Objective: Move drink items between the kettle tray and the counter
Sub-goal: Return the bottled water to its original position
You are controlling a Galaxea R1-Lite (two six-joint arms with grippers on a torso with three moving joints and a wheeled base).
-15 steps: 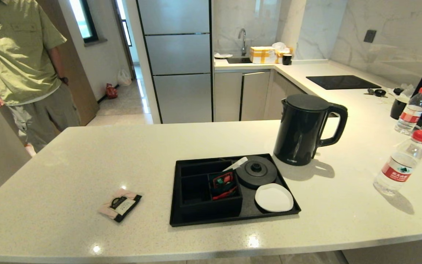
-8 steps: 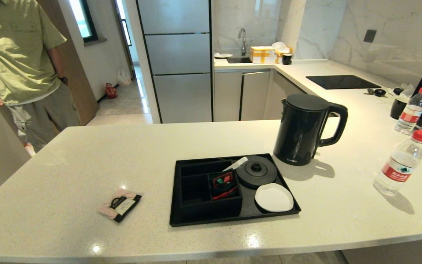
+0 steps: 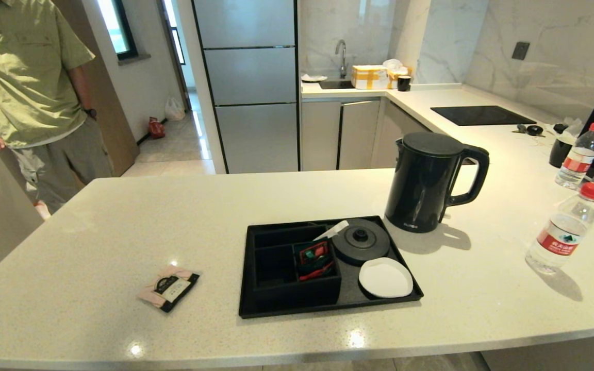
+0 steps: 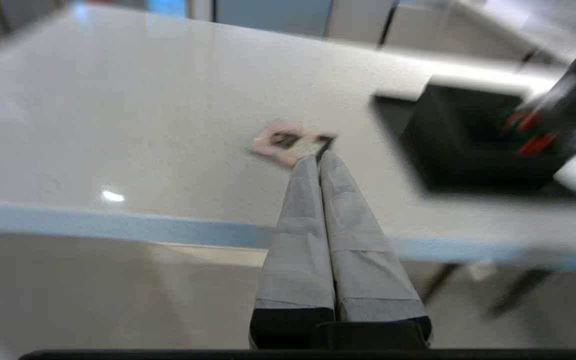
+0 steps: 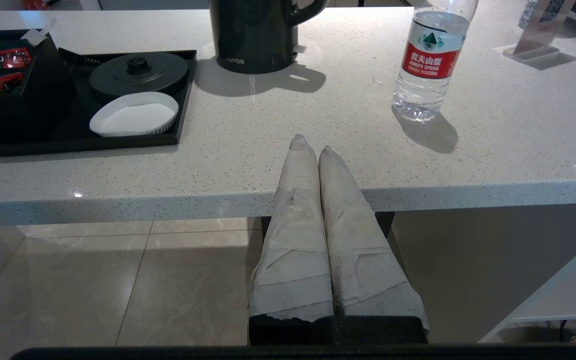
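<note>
In the tray [image 3: 328,304], packets [image 3: 315,260] fill one compartment; base [image 3: 360,241] and coaster [image 3: 385,278] sit bare; both tools, left [image 4: 316,159] and right [image 5: 312,145], are closed, empty.

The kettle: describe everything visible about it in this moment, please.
The kettle is a tall matte-black electric jug with a flat round lid, a small spout facing left in the head view and a loop handle facing right. Small lettering sits low on its body. It stands upright on the counter, just behind the tray's far right corner, off its round base, which lies bare in the tray. Nothing grips or touches it.
</note>
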